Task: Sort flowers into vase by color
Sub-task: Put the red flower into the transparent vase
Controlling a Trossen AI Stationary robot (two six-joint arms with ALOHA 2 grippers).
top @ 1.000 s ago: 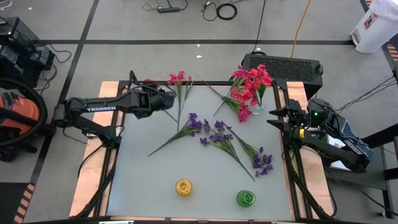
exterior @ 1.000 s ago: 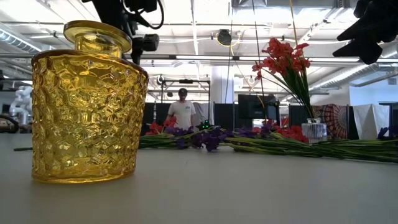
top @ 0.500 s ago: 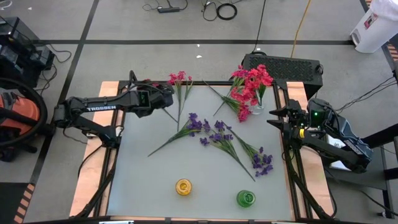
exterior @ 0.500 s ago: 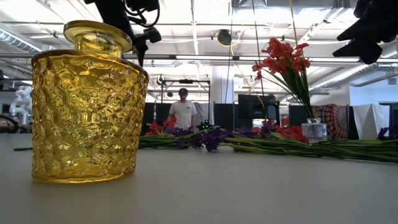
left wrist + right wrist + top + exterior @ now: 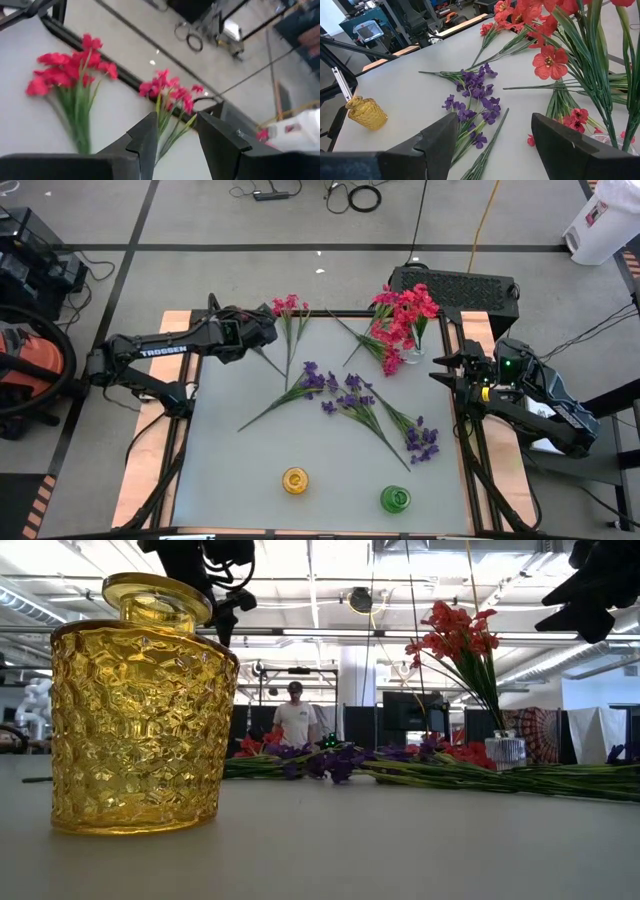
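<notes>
Over the table's far left corner we see the left gripper (image 5: 268, 332), jaws spread and empty, just beside a pink sprig (image 5: 289, 320) lying flat on the white table (image 5: 230, 470). Moving right, purple sprigs (image 5: 345, 395) lie scattered across the middle, with a yellow glass vase (image 5: 295, 480) and a green vase (image 5: 395, 499) near the front edge. Red flowers (image 5: 405, 310) stand in a clear vase (image 5: 414, 354) at the far right, more red sprigs (image 5: 385, 355) lying beside it. At the right edge, the right gripper (image 5: 442, 367) waits, jaws spread, holding nothing.
</notes>
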